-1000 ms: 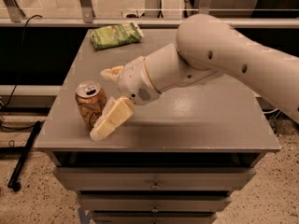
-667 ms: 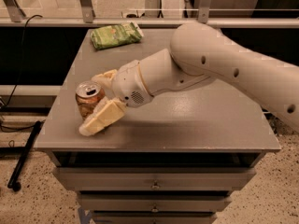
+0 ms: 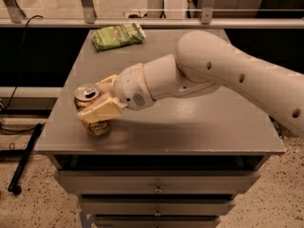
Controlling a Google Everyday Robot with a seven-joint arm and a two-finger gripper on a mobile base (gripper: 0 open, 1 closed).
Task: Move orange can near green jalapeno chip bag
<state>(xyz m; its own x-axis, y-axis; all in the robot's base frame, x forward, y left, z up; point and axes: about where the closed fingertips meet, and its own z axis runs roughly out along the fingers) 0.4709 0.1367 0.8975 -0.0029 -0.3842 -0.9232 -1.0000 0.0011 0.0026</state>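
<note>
The orange can [image 3: 97, 127] stands upright near the front left corner of the grey table [image 3: 199, 127]. Its silver top shows, and its lower body shows below the near finger. My gripper [image 3: 98, 97] reaches in from the right at can height. Its cream fingers [image 3: 100, 111] sit on either side of the can, the near one lying across the can's front and the far one behind it, still closing on the can. The green jalapeno chip bag [image 3: 117, 35] lies flat at the table's far left edge, well away from the can.
My white arm [image 3: 223, 75] stretches across the table's middle from the right. The table has drawers [image 3: 156, 186] below its front edge. A railing [image 3: 152, 20] runs behind the table. A black cable and bar [image 3: 23, 160] lie on the floor at left.
My gripper has moved left and its fingers have come in around the can, the near finger moving across the can's front. The can and the bag stay in place.
</note>
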